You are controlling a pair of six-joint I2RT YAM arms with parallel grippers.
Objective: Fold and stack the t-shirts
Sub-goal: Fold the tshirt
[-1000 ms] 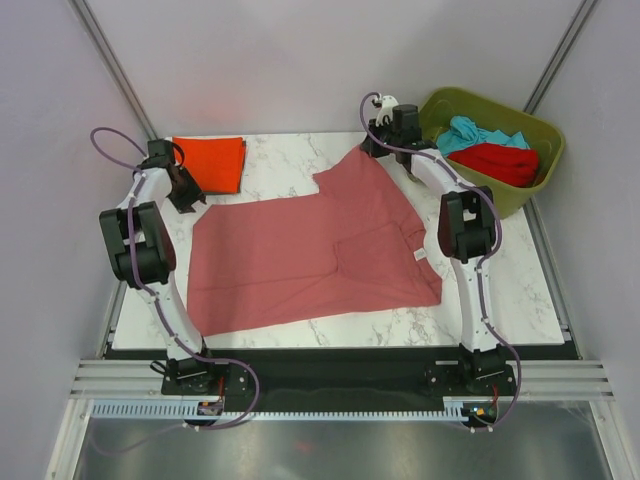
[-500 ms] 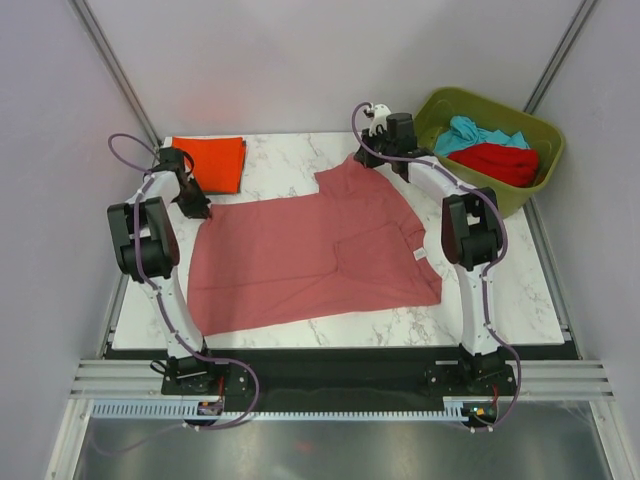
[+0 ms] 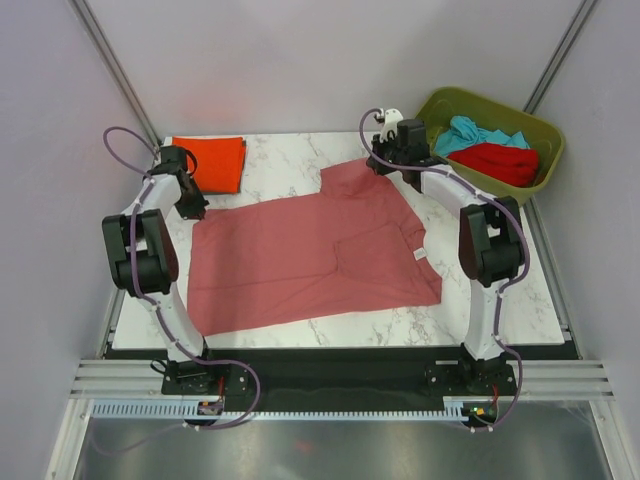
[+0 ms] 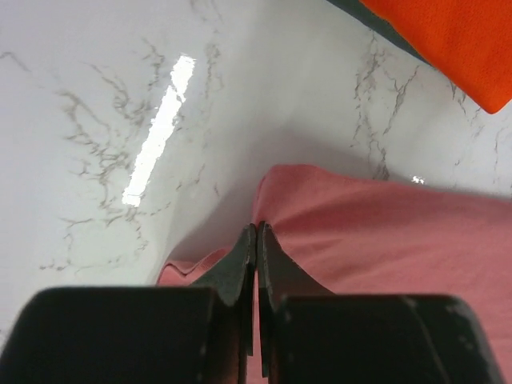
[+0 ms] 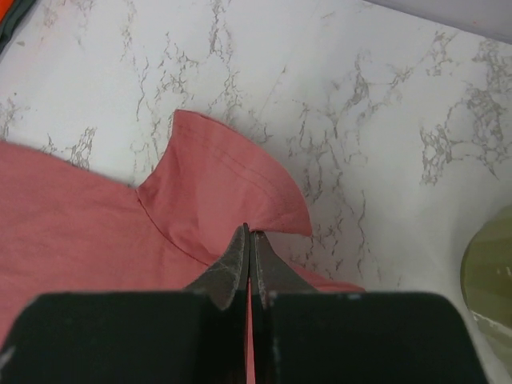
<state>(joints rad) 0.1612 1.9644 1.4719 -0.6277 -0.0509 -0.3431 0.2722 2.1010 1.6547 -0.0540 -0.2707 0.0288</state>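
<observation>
A: Pink t-shirt (image 3: 320, 255), where's it at?
B: Flat on the table (image 3: 527, 290), mid, spread left to right. Left jaws shut, pinching its far-left corner. Right jaws shut on the far sleeve. Cloth puckers at both.
A: Other shirts?
B: Orange-red t-shirt (image 3: 212, 162) folded, far-left corner. Teal t-shirt (image 3: 470, 132) & red t-shirt (image 3: 500, 162) in the green bin (image 3: 515, 200), far right.
</observation>
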